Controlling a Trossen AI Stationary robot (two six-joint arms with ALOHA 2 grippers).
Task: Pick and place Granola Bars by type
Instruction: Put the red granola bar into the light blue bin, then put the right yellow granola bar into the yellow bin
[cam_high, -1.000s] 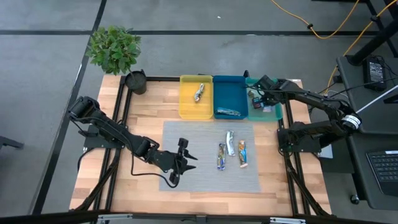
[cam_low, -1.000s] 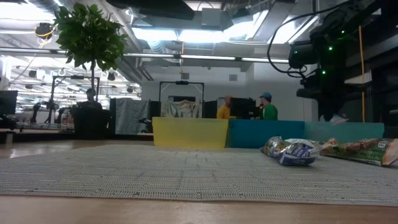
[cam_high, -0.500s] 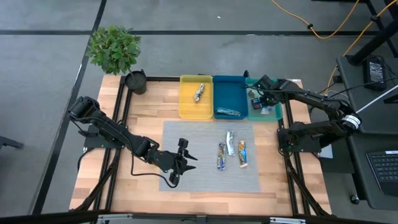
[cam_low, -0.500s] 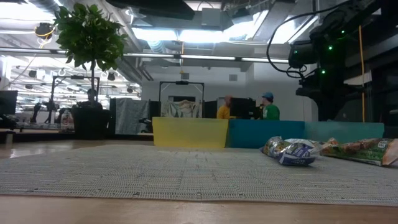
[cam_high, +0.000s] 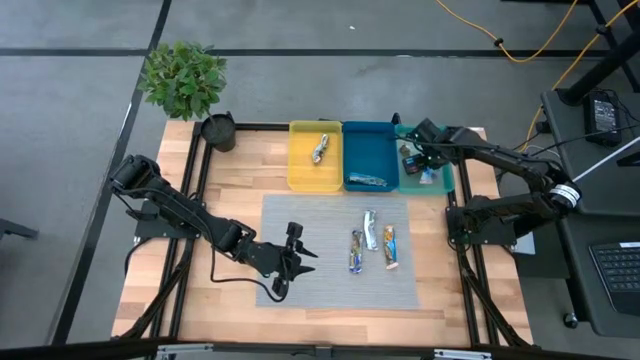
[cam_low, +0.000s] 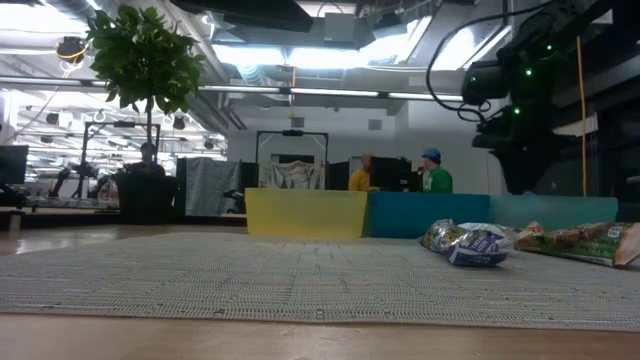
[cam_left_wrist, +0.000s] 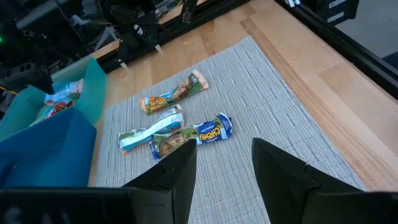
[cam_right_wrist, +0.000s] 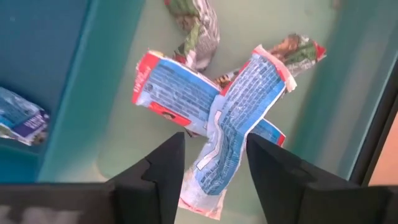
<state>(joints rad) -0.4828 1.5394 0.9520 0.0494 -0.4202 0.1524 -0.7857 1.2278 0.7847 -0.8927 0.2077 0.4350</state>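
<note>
High over the grey mat up front, the left gripper idles, fingers parted and empty, just left of three granola bars whose long axes run front to back. Farther back, the right gripper hangs over the teal tray; clamped a second ago, it now stands open above a red-and-blue bar.

"CHEWY" on blue bar

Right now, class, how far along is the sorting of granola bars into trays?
Done: bars lie in the yellow tray, blue tray and teal tray. In hand: the open right gripper is above the teal tray, over a bar there. Left: three bars on the mat.
</note>
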